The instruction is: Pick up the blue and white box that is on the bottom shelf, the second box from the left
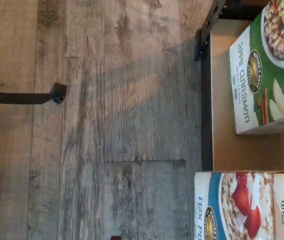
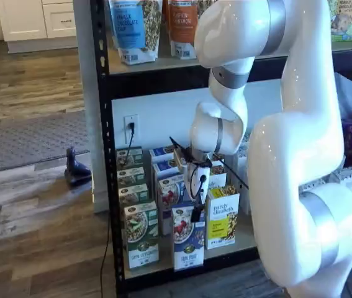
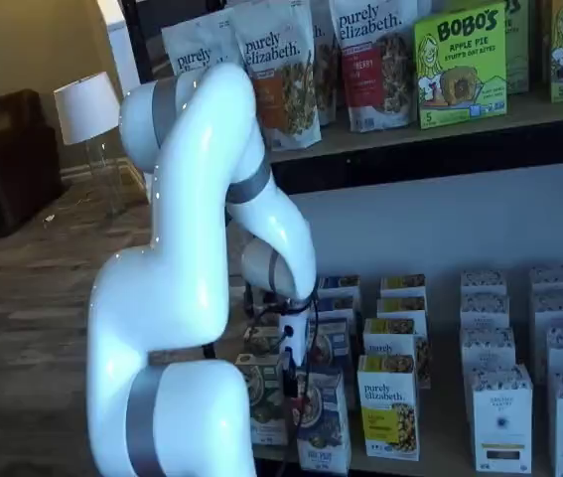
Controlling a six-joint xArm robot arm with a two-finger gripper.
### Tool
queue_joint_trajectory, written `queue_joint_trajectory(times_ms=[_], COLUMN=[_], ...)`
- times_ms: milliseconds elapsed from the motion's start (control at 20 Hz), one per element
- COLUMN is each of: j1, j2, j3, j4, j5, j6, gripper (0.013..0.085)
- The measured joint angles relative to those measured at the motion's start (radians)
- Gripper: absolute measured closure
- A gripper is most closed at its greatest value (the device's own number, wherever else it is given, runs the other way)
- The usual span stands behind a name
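The blue and white box [image 2: 188, 245] stands upright at the front of the bottom shelf [image 2: 245, 241], between a green and white carton [image 2: 141, 233] and a yellow-fronted carton [image 2: 223, 223]. In a shelf view my gripper [image 2: 195, 215] hangs just above and in front of the blue box's top, clear of it. Its black fingers show side-on, standing wide with nothing between them. The wrist view shows the blue and white box [image 1: 247, 206] and the green carton [image 1: 267, 65] on the beige deck [image 1: 227, 145]; no fingers appear there. The box [image 3: 323, 427] also stands free here.
More rows of cartons stand behind the front ones. White boxes [image 3: 501, 417] fill the shelf's right part. The upper shelf [image 2: 163, 65] carries bags. A black floor stand [image 2: 76, 171] sits on the wood floor left of the rack, and a cord hangs from the wall outlet [image 2: 130, 124].
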Motion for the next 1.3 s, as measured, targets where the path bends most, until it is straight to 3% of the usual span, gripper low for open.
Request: queue_joint_trajectory(times_ms=[50,100,200,350,750,1300], j1=[-0.001,-0.006,-0.009,-0.004,0.006,0.011], j2=[0.001,0.009,0.024,0.034,0.083,0.166], j3=[-0.002,-0.019,-0.038,-0.035,-0.069,-0.172], j4=[-0.021,-0.122,-0.195,-0.180,-0.077,-0.078], j5=[0.005,0.030,0.048,0.009,-0.057,-0.044], j6=[0.019,0.108,0.170,0.159,0.073,0.082], gripper=[0.0130,0.0130,0.0130,0.0130,0.0130,0.0130])
